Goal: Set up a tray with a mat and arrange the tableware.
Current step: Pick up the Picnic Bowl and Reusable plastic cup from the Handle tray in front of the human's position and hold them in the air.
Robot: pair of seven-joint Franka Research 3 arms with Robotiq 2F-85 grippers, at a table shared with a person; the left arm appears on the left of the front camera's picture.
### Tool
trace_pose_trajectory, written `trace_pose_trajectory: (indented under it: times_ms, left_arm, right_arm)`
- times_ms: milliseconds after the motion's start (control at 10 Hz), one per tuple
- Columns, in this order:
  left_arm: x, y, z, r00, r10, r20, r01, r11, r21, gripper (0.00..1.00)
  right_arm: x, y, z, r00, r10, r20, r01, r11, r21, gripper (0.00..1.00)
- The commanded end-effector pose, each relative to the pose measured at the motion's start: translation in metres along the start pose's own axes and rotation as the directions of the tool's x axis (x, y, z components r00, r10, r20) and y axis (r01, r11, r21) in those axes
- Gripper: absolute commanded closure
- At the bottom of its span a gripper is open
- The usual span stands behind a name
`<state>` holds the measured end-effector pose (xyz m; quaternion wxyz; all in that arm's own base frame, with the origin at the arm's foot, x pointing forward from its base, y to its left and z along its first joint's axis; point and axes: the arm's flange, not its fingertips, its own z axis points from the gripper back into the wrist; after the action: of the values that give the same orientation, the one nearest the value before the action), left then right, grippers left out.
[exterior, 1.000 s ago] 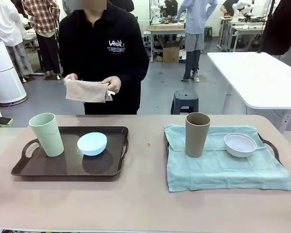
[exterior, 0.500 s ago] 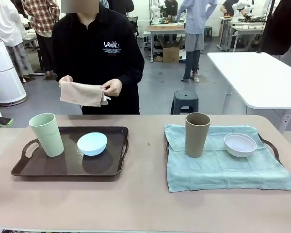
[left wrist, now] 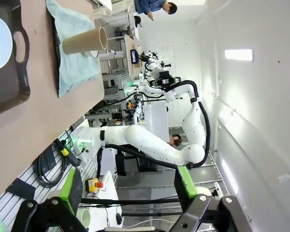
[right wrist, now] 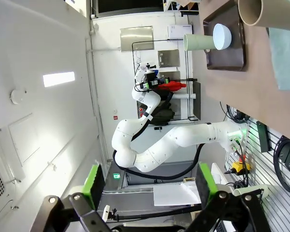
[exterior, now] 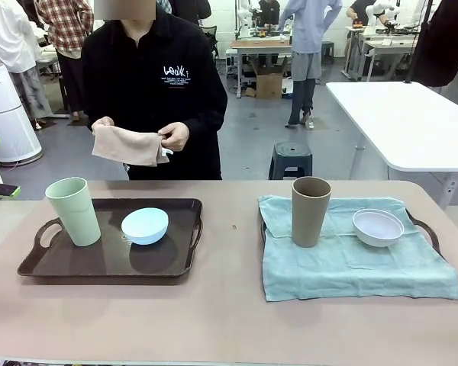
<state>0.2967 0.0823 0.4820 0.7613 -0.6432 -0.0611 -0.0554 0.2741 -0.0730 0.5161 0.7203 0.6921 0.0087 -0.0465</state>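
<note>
1. Front view: a dark tray (exterior: 38, 263) lies on the left half of the worktop (exterior: 229, 320), closer to the far edge than to the near one. The ware stands directly on its dark floor.
2. The pale green tumbler (exterior: 74, 211) stands upright in that tray's left part. The light blue bowl (exterior: 145, 226) sits to its right, about mid-tray, apart from the tumbler.
3. On the right half of the worktop a teal mat (exterior: 351, 267) is spread over a second tray (exterior: 430, 229). A dark handle of that tray shows past the mat's right edge. The mat is rumpled and its near edge reaches the worktop.
4. The tan-brown tumbler (exterior: 311, 211) stands upright on the mat's far-left part. The white bowl (exterior: 378, 227) sits to its right, toward the mat's far-right corner, and the two do not touch.
5. A person (exterior: 156, 91) stands beyond the far edge, opposite the dark tray. Both hands (exterior: 175, 137) hold a beige cloth (exterior: 126, 145) at waist height, above the worktop and clear of it.
6. Left wrist view: the left gripper (left wrist: 129, 193) has its fingers spread wide, green pads (left wrist: 72, 191) facing each other with nothing between them. It is held off the worktop, which runs sideways at the upper left with the dark tray, the blue bowl, the tan-brown tumbler and the mat on it.
7. Right wrist view: the right gripper (right wrist: 150, 186) is likewise spread wide and holds nothing. The worktop shows sideways at the upper right, well away from the fingers, with both tumblers, the blue bowl and an edge of the mat.
</note>
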Motion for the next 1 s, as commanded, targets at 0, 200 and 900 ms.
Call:
trace_pose_trajectory:
  times_ms: [0,200,900]
  left_arm:
    - [0.0020,-0.0023,0.0016,1.000,-0.014,0.007,0.014,1.000,-0.014,0.00]
    - [0.0020,-0.0023,0.0016,1.000,-0.014,0.007,0.014,1.000,-0.014,0.00]
    - [0.0020,-0.0023,0.0016,1.000,-0.014,0.007,0.014,1.000,-0.014,0.00]
  right_arm:
    - [0.0013,0.0008,-0.0022,1.000,0.017,-0.001,-0.017,1.000,0.026,0.00]
    - [0.0013,0.0008,-0.0022,1.000,0.017,-0.001,-0.017,1.000,0.026,0.00]
    - [0.0000,0.0000,0.0000,1.000,0.000,0.000,0.000,1.000,0.000,0.00]
